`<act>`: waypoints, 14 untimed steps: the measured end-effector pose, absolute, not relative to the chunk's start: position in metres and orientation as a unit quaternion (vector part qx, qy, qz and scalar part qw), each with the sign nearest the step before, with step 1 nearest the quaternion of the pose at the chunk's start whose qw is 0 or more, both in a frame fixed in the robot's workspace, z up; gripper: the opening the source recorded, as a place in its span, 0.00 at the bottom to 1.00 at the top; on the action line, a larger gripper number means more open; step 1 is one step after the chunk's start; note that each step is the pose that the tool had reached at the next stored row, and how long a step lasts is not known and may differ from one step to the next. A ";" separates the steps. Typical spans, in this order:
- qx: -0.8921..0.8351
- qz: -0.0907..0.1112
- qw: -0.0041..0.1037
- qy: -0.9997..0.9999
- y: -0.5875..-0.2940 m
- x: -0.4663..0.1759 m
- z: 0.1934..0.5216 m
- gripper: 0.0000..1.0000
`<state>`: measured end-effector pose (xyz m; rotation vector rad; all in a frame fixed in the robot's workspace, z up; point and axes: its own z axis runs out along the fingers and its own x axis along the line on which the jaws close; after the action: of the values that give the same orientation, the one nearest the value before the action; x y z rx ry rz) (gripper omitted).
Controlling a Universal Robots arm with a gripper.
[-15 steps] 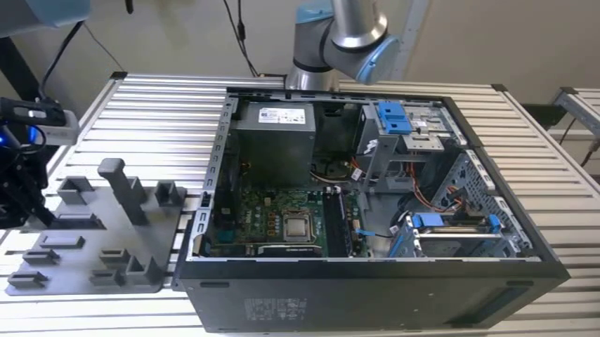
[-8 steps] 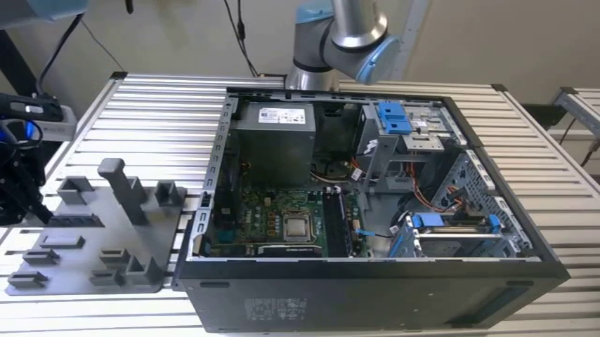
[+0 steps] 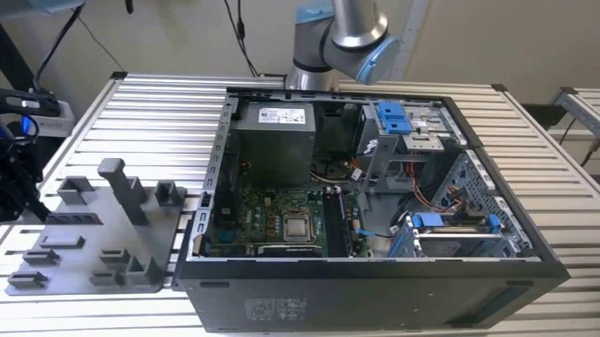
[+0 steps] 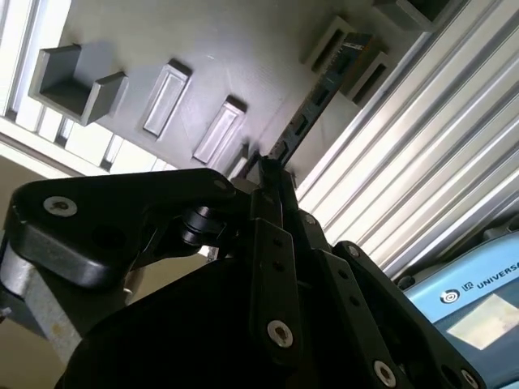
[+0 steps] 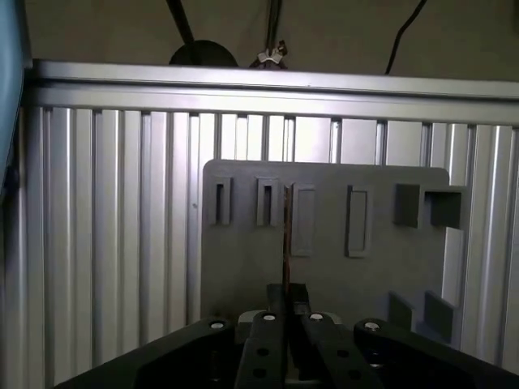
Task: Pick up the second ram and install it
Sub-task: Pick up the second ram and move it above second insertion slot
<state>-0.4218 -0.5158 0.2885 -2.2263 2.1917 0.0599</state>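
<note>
Gripper (image 4: 268, 166) fingers drawn in narrow, clamped on one end of the second ram (image 4: 312, 109). Both wrist views agree: jaws nearly together, board pinched between the tips.

- First wrist view: gripper (image 5: 286, 290) low in the picture, ram (image 5: 285, 243) seen edge-on as a thin dark line running straight out from the fingertips across the grey fixture tray (image 5: 243, 259).
- Second wrist view: ram runs out from the tips over the tray (image 4: 243, 49), black chips visible along its face. Its far end lies near a pair of upright posts (image 4: 361, 61); cannot tell whether it touches them or sits clear.
- Tray lies flat on the slatted aluminium table (image 5: 122, 243), recessed slots and raised blocks on its surface.

Exterior view: arm (image 3: 338, 31) rises behind the open computer case (image 3: 375, 295). Tray (image 3: 84, 260) sits on the table (image 3: 159, 126) just beside the case, on the exterior view's left. Motherboard (image 3: 272, 217) is exposed inside the case, processor (image 3: 298, 227) near its middle. Ram is over the tray, well apart from the motherboard
</note>
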 end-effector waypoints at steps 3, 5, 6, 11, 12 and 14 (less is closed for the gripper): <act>-0.712 0.019 0.008 0.701 -0.516 -0.422 0.292 0.14; -0.712 0.019 0.008 0.701 -0.516 -0.422 0.294 0.14; -0.712 0.019 0.008 0.701 -0.516 -0.422 0.294 0.14; -0.712 0.019 0.008 0.701 -0.516 -0.422 0.300 0.14; -0.712 0.019 0.008 0.701 -0.516 -0.422 0.301 0.14; -0.712 0.019 0.008 0.701 -0.516 -0.422 0.304 0.14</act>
<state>-0.4218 -0.5159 0.3035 -2.2264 2.1917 0.0599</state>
